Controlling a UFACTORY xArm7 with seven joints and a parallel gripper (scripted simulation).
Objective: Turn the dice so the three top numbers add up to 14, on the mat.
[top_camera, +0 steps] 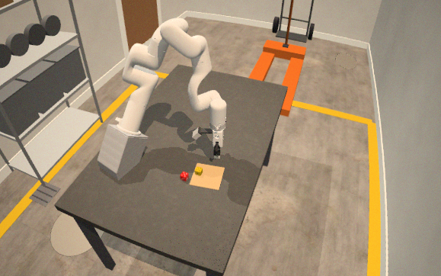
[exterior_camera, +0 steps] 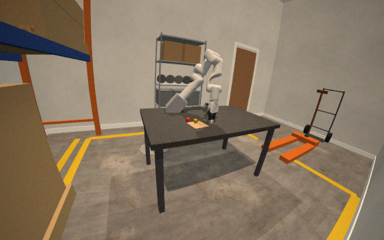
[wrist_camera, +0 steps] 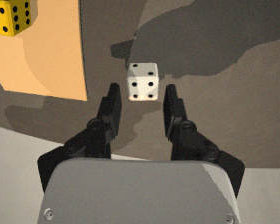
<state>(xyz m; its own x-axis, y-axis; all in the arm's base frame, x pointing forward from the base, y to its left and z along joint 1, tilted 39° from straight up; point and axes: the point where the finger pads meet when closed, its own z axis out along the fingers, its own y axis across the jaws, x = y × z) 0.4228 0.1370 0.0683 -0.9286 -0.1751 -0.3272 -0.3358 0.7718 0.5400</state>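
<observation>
A white die [wrist_camera: 143, 82] lies on the dark table [top_camera: 158, 213] off the mat, just beyond its far edge. My gripper [wrist_camera: 142, 95] [top_camera: 216, 155] [exterior_camera: 211, 120] hangs straight over it, fingers half open on either side with a gap to each; the die is not gripped. The top and exterior views hide the white die behind the fingers. A yellow die [top_camera: 198, 170] [exterior_camera: 195, 120] [wrist_camera: 10, 14] sits on the tan mat [top_camera: 209, 179] [exterior_camera: 199, 125] [wrist_camera: 51, 36] near its corner. A red die [top_camera: 184, 175] [exterior_camera: 188, 119] lies on the table just left of the mat.
The arm's white base block [top_camera: 120, 154] stands on the table's left side. A shelf rack [top_camera: 33, 95] stands on the floor to the left and an orange pallet jack [top_camera: 284, 65] behind the table.
</observation>
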